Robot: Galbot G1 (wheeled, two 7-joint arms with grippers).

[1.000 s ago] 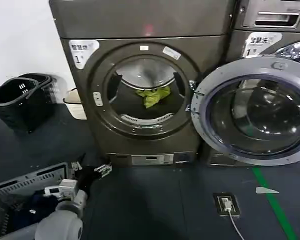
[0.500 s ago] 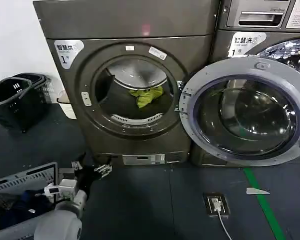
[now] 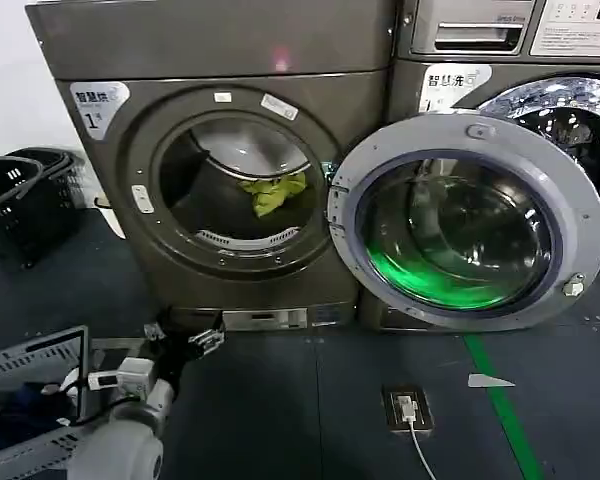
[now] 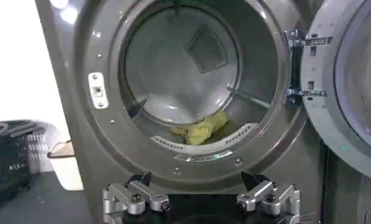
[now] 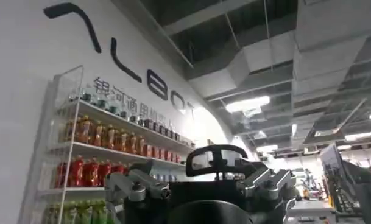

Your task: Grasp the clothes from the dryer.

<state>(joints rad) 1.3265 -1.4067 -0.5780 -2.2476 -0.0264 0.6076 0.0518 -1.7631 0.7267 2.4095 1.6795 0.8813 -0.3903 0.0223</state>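
Dryer: the dark bronze-grey dryer (image 3: 210, 190), sticker marked "1" at its upper left corner, stands with its silver-rimmed round door (image 3: 467, 222) swung wide to the robot's right, porthole clear.
Clothes: a small wrinkled yellow-green garment (image 3: 270, 192) lies inside the drum on its lower curve, near the front lip and a little right of centre; the left wrist view shows it (image 4: 200, 129) just behind the perforated rim.
Left gripper: the left gripper (image 3: 183, 336) hangs low in front of the dryer's base, well apart from the garment, its fingers (image 4: 133, 198) spread wide and holding nothing.
Right gripper: the right gripper (image 5: 200, 182) points up toward a ceiling and a drinks shelf (image 5: 100, 152), fingers apart and empty.
Surroundings: a black basket (image 3: 20, 205) sits on the floor to the dryer's left.
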